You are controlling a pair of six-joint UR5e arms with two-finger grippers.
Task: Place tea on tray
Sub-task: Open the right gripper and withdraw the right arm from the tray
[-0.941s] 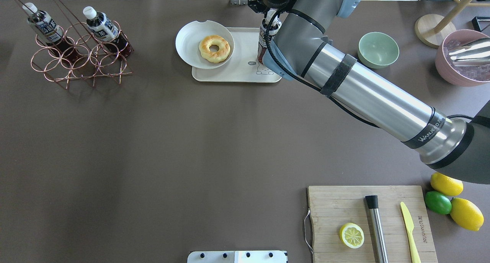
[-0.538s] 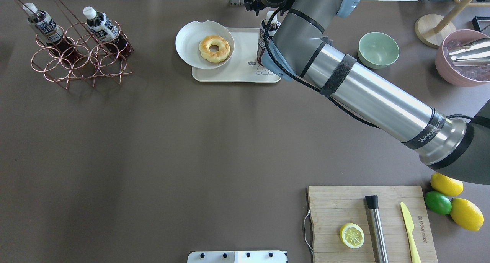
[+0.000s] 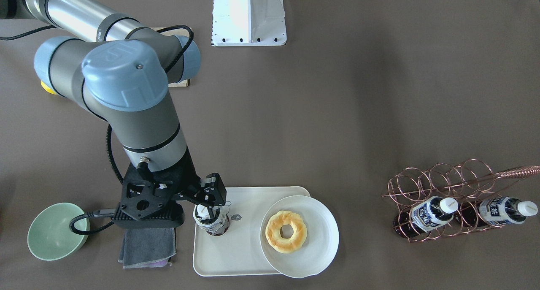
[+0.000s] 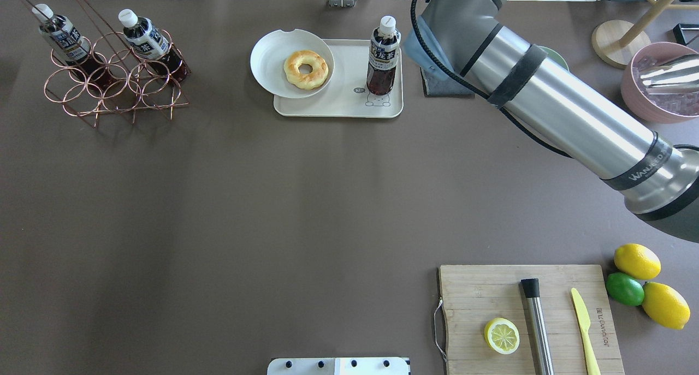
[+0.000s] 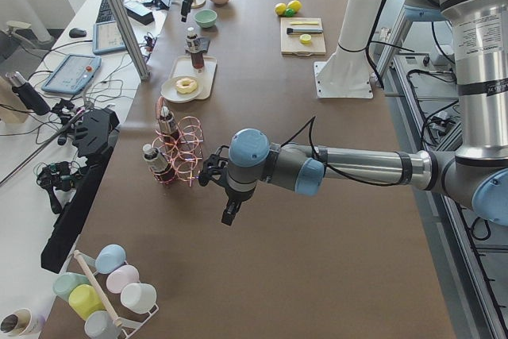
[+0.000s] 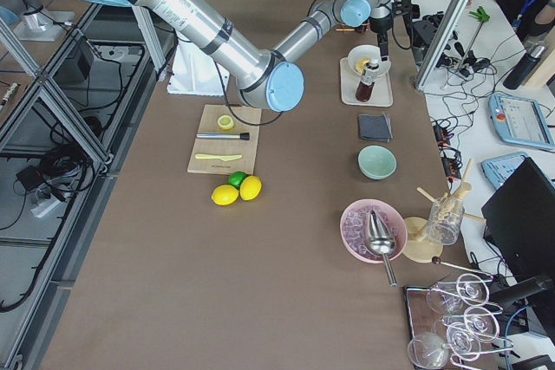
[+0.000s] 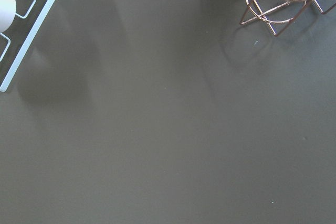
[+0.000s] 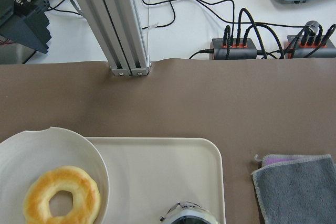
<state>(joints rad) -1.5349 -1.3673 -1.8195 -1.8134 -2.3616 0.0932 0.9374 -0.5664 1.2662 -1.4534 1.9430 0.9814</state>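
The tea bottle [image 4: 382,58] stands upright on the right part of the cream tray [image 4: 338,105], beside the bear drawing, and nothing holds it. In the front-facing view my right gripper [image 3: 210,191] hangs open just above the bottle [image 3: 213,223], over the tray [image 3: 236,256]. The right wrist view shows only the bottle's label and dark shoulder at its lower edge. My left gripper [image 5: 230,213] hovers over bare table near the copper rack [image 5: 178,156]; I cannot tell whether it is open or shut.
Two alike bottles [image 4: 60,34] [image 4: 147,39] lie in the copper rack [image 4: 114,85]. A white plate [image 4: 267,64] with a doughnut [image 4: 306,68] overlaps the tray's left. A grey cloth [image 4: 445,85] and a green bowl [image 3: 55,231] lie right of the tray. The cutting board [image 4: 475,293] is at the near right.
My right gripper has let go of the bottle and risen away toward the far edge. The arm has lifted, so the bottle now shows whole on the tray.
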